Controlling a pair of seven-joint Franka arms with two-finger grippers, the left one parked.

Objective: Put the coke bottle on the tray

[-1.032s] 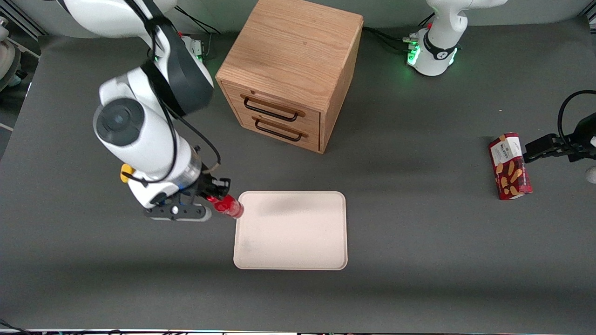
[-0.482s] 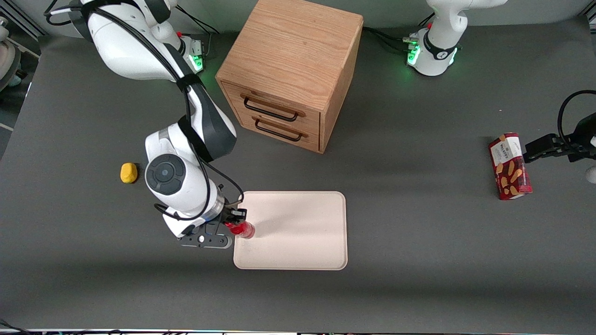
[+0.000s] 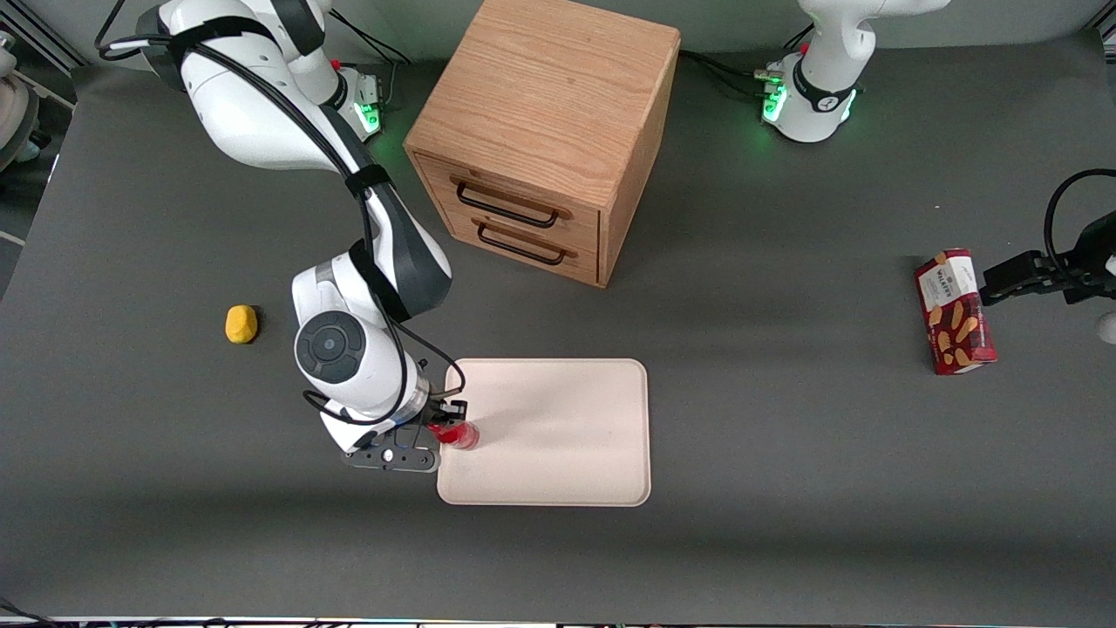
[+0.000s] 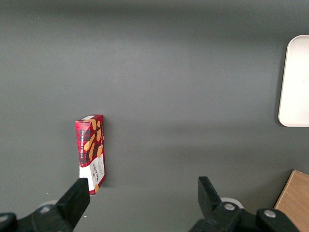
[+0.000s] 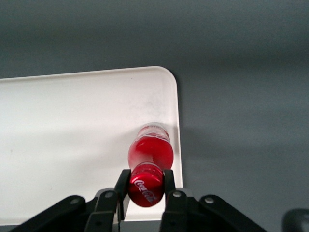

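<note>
Bottle held over the tray's edge
The hand (image 5: 146, 182) pinches the coke bottle (image 5: 149, 162) near its cap, with the tray (image 5: 72, 121) right below it.

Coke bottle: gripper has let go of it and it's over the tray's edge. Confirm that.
Not released: the right wrist view shows the gripper shut on the coke bottle. The bottle is indeed over the tray near its edge, as the front view shows too.

White "Coca-Cola" script on the coke bottle (image 5: 146, 186) cap (snack box (image 3: 954, 311) lettering unreadable)
</note>
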